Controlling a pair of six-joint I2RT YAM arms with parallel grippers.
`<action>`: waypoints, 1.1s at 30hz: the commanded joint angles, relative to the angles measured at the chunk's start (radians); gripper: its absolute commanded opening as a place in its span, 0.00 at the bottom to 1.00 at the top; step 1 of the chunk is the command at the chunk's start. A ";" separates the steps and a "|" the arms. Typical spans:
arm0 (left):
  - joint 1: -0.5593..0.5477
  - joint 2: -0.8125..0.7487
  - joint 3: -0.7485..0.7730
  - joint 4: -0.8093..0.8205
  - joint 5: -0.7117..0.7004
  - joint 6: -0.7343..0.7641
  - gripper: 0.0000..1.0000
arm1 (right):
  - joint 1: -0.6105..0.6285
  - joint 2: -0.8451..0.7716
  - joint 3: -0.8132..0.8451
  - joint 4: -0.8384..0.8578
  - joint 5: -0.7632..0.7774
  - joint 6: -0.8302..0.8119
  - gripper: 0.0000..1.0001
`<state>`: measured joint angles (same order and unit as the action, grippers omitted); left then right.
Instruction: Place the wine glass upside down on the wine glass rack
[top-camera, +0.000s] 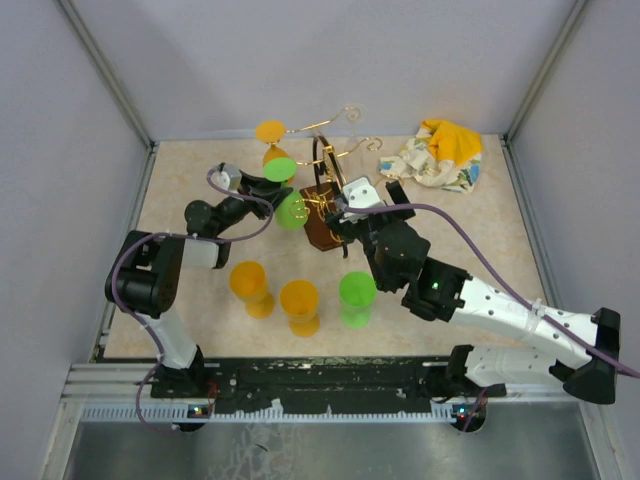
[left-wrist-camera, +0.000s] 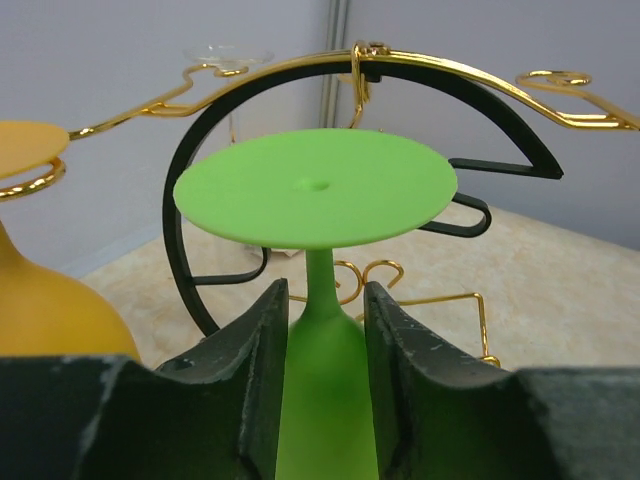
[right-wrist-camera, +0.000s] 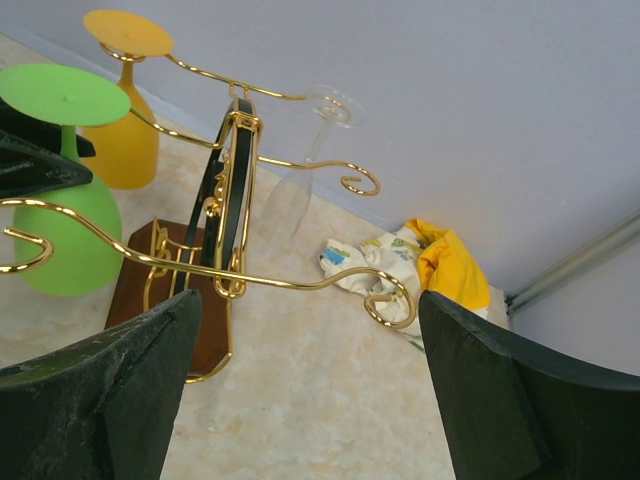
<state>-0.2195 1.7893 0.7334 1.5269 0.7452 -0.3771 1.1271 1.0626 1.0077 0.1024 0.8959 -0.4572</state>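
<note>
Green wine glass (left-wrist-camera: 315, 188), inverted with its round foot uppermost, fills the centre of the left wrist view. Its stem stands between the left gripper's (left-wrist-camera: 320, 345) 2 dark fingers, and its bowl is cut off by the lower edge. Behind it arches the wine glass rack (left-wrist-camera: 300, 68), gold wire over a black ring. Whether the stem sits in a hook cannot be told.

At the centre of the top view the right gripper (top-camera: 338, 215) hovers just right of the rack's brown base. Its wrist view shows the fingers (right-wrist-camera: 100, 390) spread wide, gripping nothing. An orange wine glass (right-wrist-camera: 125, 120) and a faint clear wine glass (right-wrist-camera: 300, 190) hang in that frame's upper part. A yellow-and-white cloth (right-wrist-camera: 410, 265) lies partly behind a gold curl.
</note>
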 joint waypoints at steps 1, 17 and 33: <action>0.003 -0.027 -0.031 0.264 0.059 0.001 0.43 | -0.010 -0.015 0.027 0.001 -0.010 0.033 0.90; 0.146 -0.221 -0.264 0.263 -0.062 -0.035 0.53 | -0.010 -0.013 0.120 -0.084 -0.063 0.091 0.90; 0.210 -0.732 -0.093 -0.858 -0.277 0.126 0.54 | -0.007 0.134 0.404 -0.420 -0.290 0.311 0.88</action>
<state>-0.0151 1.1851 0.5232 1.1404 0.5682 -0.3641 1.1271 1.1748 1.3365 -0.2317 0.6964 -0.2123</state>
